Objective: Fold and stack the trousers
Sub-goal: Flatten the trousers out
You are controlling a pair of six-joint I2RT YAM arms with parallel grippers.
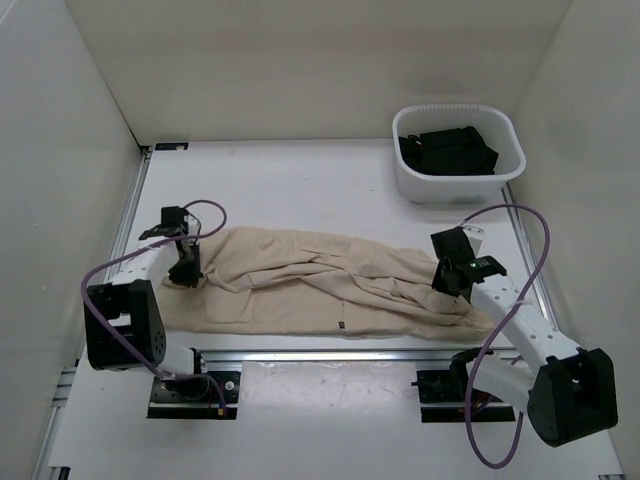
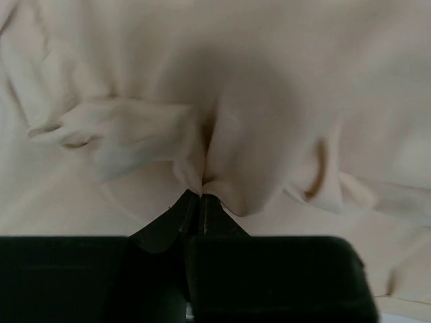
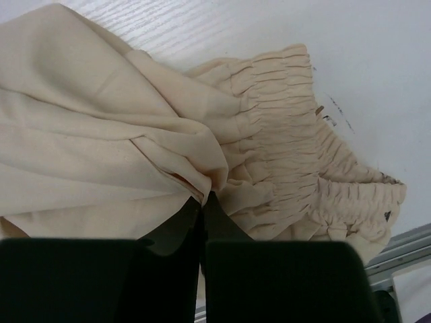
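Nearest the arm bases, a ribbed metal rail (image 1: pixel 330 355) runs along the front edge of the white table (image 1: pixel 300 185), whose surface shows a faint wood grain in the right wrist view.

Just beyond the rail lie the trousers (image 1: pixel 320 275). They are stretched crosswise over the table from the left arm to the right arm, in a long, rumpled, roughly flat band. The cloth is light beige, thin, soft and matt. It falls in shallow diagonal creases and overlapping flaps rather than lying smooth. A small dark label (image 1: pixel 341 326) sits at the near edge, about midway along.

The left gripper (image 1: pixel 186 272) stands over the left end. In its wrist view the black fingers (image 2: pixel 201 196) are pressed together on a puckered ridge of the fabric (image 2: pixel 269 101), which rises into soft, rounded folds around the tips.

The right gripper (image 1: pixel 450 280) is at the right end. Its fingers (image 3: pixel 203 196) are likewise clenched on a fold of the cloth (image 3: pixel 101 134), just beside a gathered elastic band (image 3: pixel 289 134) that is finely pleated and bunched, with its end lying on the table.

Farther back, at the right rear, stands a white plastic basket (image 1: pixel 455 188) with rounded corners. It holds a heap of dark cloth (image 1: pixel 447 150) and sits well apart from the trousers.
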